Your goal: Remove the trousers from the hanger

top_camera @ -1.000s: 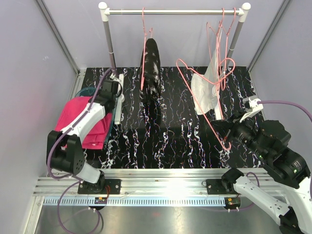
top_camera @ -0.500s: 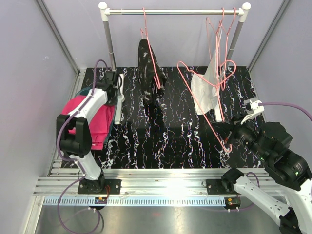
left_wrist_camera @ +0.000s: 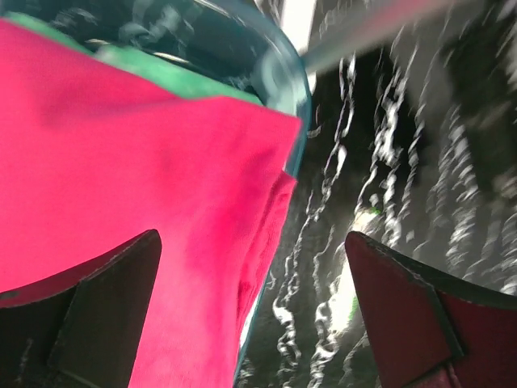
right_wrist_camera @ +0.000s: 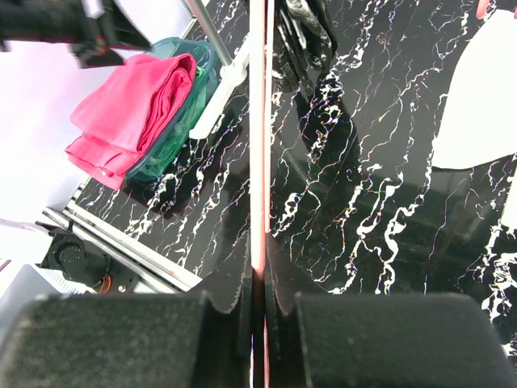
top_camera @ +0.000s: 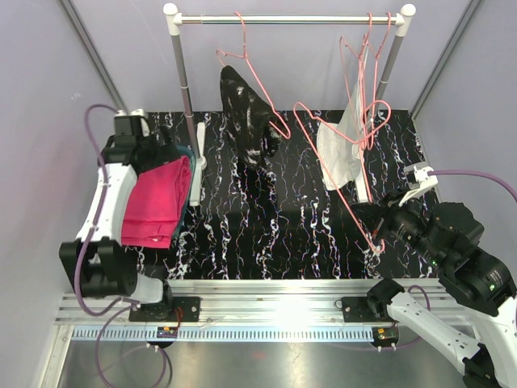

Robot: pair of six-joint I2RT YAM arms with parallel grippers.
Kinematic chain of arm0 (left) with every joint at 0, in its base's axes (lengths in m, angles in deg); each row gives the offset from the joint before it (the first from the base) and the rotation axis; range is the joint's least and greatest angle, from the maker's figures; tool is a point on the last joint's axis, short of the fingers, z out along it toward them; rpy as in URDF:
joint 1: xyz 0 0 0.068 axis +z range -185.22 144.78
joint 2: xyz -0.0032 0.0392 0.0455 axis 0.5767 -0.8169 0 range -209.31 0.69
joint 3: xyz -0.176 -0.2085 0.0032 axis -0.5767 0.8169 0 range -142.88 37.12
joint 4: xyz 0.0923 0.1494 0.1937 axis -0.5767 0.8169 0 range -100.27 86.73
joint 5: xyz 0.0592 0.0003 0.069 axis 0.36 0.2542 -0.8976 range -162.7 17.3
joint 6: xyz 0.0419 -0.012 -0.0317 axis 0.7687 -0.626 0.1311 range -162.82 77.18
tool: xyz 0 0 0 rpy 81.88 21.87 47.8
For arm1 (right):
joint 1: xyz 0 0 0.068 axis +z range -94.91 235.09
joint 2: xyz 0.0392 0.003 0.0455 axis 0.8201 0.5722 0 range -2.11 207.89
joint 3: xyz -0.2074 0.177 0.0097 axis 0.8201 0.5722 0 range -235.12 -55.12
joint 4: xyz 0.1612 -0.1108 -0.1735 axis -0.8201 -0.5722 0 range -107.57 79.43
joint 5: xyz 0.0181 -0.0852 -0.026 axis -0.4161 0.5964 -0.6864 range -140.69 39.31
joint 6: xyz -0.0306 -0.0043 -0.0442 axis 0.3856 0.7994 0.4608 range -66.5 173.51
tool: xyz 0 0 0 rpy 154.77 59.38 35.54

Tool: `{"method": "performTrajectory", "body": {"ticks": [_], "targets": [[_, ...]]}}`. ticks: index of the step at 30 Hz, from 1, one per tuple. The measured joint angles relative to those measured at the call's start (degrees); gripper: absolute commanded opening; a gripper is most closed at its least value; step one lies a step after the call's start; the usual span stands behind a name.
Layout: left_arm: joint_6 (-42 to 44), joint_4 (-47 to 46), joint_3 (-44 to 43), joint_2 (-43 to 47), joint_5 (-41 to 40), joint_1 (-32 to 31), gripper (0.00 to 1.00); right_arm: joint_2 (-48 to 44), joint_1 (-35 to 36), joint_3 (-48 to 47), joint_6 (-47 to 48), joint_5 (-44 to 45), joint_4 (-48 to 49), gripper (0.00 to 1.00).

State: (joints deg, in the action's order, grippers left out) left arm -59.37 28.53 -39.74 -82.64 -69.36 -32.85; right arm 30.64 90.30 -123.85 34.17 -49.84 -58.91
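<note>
Found the left gripper with fingers spread wide and nothing between them, poised just over the pink trousers. Noted those lying folded on the green trousers in a teal bin at the left edge of the table; counted 2 of 3 garments off the hangers. Found the right gripper clamped shut on a thin pink hanger wire running straight ahead from the jaws. Located the black trousers, the 1 garment left, draped on a second hanger hooked to the rail. Placed them to the right of and farther back than the left gripper, past the rack post, and to the left of and well beyond the right gripper. Read the long axis as slanting from upper left down to lower right in the top view, following the tilted hanger. Judged the left arm nearer and free, so the likelier one to reach. Could not tell whether the wire in the right jaws belongs to an empty hanger or joins the tangle beside the white cloth. Could not make out how the black trousers sit over their hanger bar. Found the left wrist view blurred on its right side, and the right gripper largely hidden under its own arm in the top view.
</note>
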Motion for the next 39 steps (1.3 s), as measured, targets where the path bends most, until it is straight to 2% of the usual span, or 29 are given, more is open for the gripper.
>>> {"method": "performTrajectory", "body": {"ticks": [5, 9, 13, 17, 21, 25, 30, 34, 39], "targets": [[-7.72, -1.68, 5.64, 7.23, 0.52, 7.10, 0.99, 0.02, 0.00, 0.00, 0.00, -0.02, 0.04, 0.00], [-14.25, -2.29, 15.89, 10.88, -3.82, 8.85, 0.99, 0.26, 0.00, 0.00, 0.00, -0.02, 0.04, 0.00], [-21.22, -3.04, 24.15, 8.13, -4.48, 11.34, 0.99, 0.87, 0.00, 0.00, 0.00, -0.04, 0.04, 0.00], [-26.86, -9.64, 28.09, 1.95, -3.43, 12.70, 0.99, 1.68, 0.00, 0.02, -0.09, -0.44, 0.26, 0.00], [-30.34, -13.77, 31.69, 4.17, -3.87, 13.07, 0.99, 2.56, 0.00, 0.20, -0.46, -1.40, 0.63, 0.00], [-29.94, -13.07, 30.80, 3.98, -3.93, 13.09, 0.99, 3.30, 0.00, 0.44, -0.66, -1.97, 0.81, 0.00], [-27.19, -7.82, 27.02, 4.20, -3.43, 13.00, 0.99, 4.37, 0.00, -0.26, -0.52, -1.53, 0.61, 0.00], [-25.68, -0.20, 23.50, 11.76, -3.37, 12.94, 0.99, 7.06, 0.00, -4.50, 0.83, 1.68, -1.09, 0.00], [-23.17, 4.96, 13.20, 23.50, -3.39, 12.94, 0.99, 10.14, 0.00, -9.84, 3.34, 9.09, -2.71, 0.00]]}}
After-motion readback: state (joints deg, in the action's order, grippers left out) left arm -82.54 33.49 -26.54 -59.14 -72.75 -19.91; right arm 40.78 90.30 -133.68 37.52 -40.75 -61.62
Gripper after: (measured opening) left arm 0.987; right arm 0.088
